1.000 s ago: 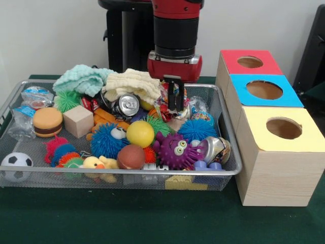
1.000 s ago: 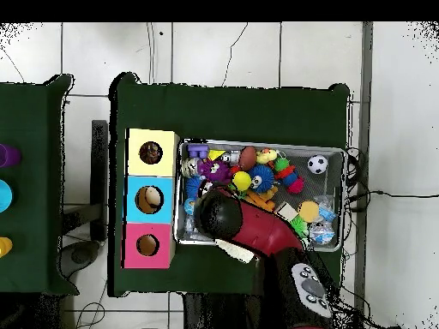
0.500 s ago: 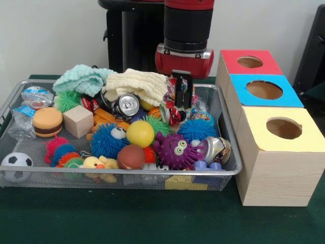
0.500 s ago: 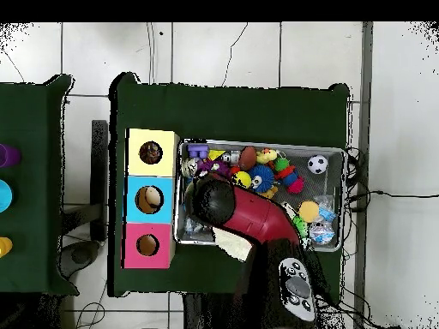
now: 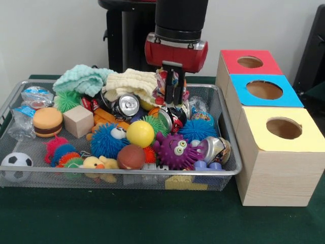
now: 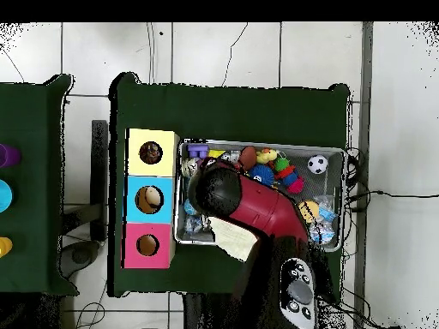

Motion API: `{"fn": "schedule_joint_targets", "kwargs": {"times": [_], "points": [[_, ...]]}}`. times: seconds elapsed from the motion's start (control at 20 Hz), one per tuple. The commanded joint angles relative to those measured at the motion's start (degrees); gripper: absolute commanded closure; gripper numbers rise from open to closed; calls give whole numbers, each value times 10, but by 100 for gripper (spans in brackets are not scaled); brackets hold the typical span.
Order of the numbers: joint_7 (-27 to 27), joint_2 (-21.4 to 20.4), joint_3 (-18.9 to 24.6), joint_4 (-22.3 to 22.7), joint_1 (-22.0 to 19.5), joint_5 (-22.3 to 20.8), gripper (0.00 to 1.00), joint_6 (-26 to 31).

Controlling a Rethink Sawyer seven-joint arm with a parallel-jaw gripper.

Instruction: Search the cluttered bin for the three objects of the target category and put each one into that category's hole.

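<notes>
Crinkled wrapper (image 5: 167,84) hangs upright in tool (image 5: 173,96).

A silvery wire-mesh metal bin (image 5: 229,137) sits on a matt dark green cloth desk (image 5: 152,218). Inside it are a shiny metal can (image 5: 125,105), knitted cream cloth (image 5: 136,83), a pale wooden cube (image 5: 78,121) and rubbery spiky balls (image 5: 106,141). Beside it stand light wood-grain boxes (image 5: 277,173) with matt coloured tops.

Crumpled red snack wrapper (image 5: 163,86) pinched upright above the wire mesh bin (image 5: 227,152), open-topped silver can (image 5: 125,105) on its side, crushed can (image 5: 217,148) at the bin's right end
</notes>
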Motion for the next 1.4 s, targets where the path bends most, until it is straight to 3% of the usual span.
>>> {"fn": "schedule_joint_targets", "kwargs": {"times": [0.05,0.5,0.75,1.4], "points": [[176,15,-26,-61,25,32,100,104],[230,56,-75,-108,101,55,100,127],[229,78,-72,-114,110,64,100,101],[286,131,-102,-175,164,69,100,111]]}}
